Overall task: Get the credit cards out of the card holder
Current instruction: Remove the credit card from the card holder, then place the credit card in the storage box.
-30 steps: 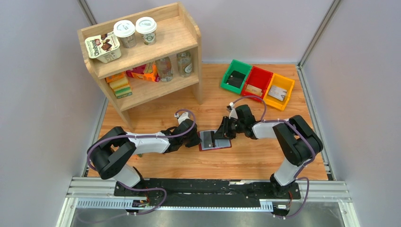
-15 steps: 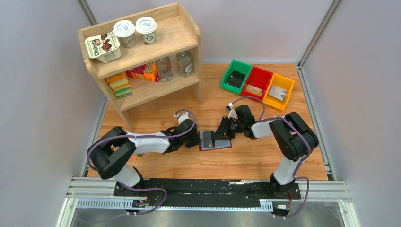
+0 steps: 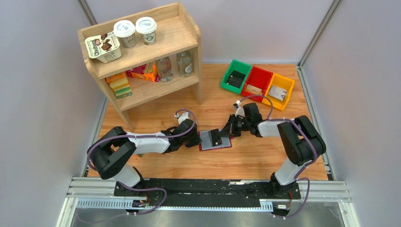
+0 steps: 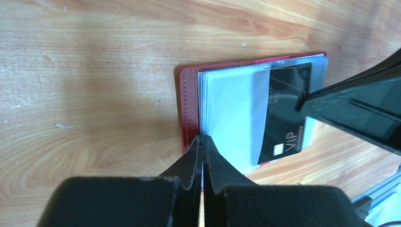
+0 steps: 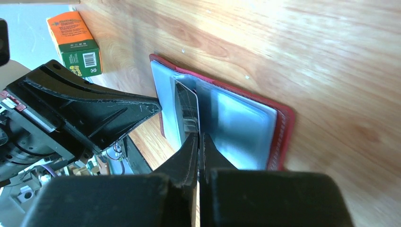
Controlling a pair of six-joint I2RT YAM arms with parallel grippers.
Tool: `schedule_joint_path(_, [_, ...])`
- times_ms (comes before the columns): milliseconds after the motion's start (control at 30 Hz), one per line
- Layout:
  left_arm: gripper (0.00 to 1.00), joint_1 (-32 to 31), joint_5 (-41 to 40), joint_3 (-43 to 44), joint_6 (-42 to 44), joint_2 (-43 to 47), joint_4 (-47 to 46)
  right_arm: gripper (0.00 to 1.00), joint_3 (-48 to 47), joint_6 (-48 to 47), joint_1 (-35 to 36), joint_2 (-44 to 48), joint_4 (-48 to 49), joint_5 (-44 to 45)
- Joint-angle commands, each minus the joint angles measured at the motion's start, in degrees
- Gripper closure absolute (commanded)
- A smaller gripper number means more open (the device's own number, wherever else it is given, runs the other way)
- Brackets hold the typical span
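**A:** What is the left end effector (image 4: 202,142) doing?
**B:** Its jaws are pressing fully together, with nothing visibly between them. The tips are touching the card holder (image 4: 188,94) where the maroon border meets the clear sleeves (image 4: 231,109).
**A:** And the right end effector (image 5: 198,138)?
**B:** It is pinching the black card (image 4: 283,113) tight. The card is sticking partway out of a sleeve.
**A:** Where is the holder lying?
**B:** It is lying open and flat on the counter (image 4: 94,71), between both arms. Farther back, the green bin (image 3: 235,75), red bin (image 3: 256,82) and yellow bin (image 3: 278,91) are sitting side by side.
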State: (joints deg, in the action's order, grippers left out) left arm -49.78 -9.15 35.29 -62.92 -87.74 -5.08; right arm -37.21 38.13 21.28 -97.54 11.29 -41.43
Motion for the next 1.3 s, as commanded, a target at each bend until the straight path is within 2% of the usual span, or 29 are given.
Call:
schedule_joint_path(0, [1.00, -0.14, -0.08, -1.98, 1.65, -2.52, 8.86, 1.00, 0.74, -4.55, -2.82, 5.59, -7.23, 4.16])
schedule_joint_path(133, [1.00, -0.14, 0.01, -1.71, 2.01, -2.61, 8.77, 1.00, 1.26, -4.91, -3.52, 7.71, -8.21, 4.34])
schedule_joint_path(433, [1.00, -0.06, 0.27, -1.54, 2.27, -2.52, 8.25, 1.00, 1.53, -3.50, -3.44, 6.30, -5.23, 1.70])
schedule_joint_path(600, [0.99, -0.14, -0.87, -1.98, 2.36, 0.63, 8.07, 1.00, 2.76, -0.87, -3.96, 11.74, -4.61, 3.46])
schedule_joint_path(633, [0.97, -0.14, -1.22, -1.89, 2.53, 1.52, 8.33, 1.00, 2.93, -0.08, -4.22, 13.23, -4.61, 3.90])
schedule_joint_path(767, [0.69, -0.14, -3.77, -0.23, 4.55, 9.32, 10.88, 1.00, 3.81, 3.52, -4.40, 18.42, -3.82, 6.36])
schedule_joint_path(833, [0.59, -0.14, -5.09, 0.65, 6.04, 13.01, 13.51, 1.00, 3.99, 5.28, -4.40, 20.62, -3.47, 7.32])
schedule_joint_path(1000, [0.43, 0.21, -7.81, 1.10, 8.07, 22.51, 16.77, 1.00, 4.43, 11.51, -4.49, 25.37, -1.01, 12.59])
schedule_joint_path(1167, [0.27, 2.05, -11.50, 3.81, 12.81, 34.63, 27.20, 1.00, 1.98, 17.05, -4.40, 28.36, -0.13, 25.49])
schedule_joint_path(1267, [0.21, 6.34, -13.35, 6.71, 18.25, 40.80, 33.63, 1.00, -0.57, 20.13, -4.40, 27.41, 0.92, 34.02])
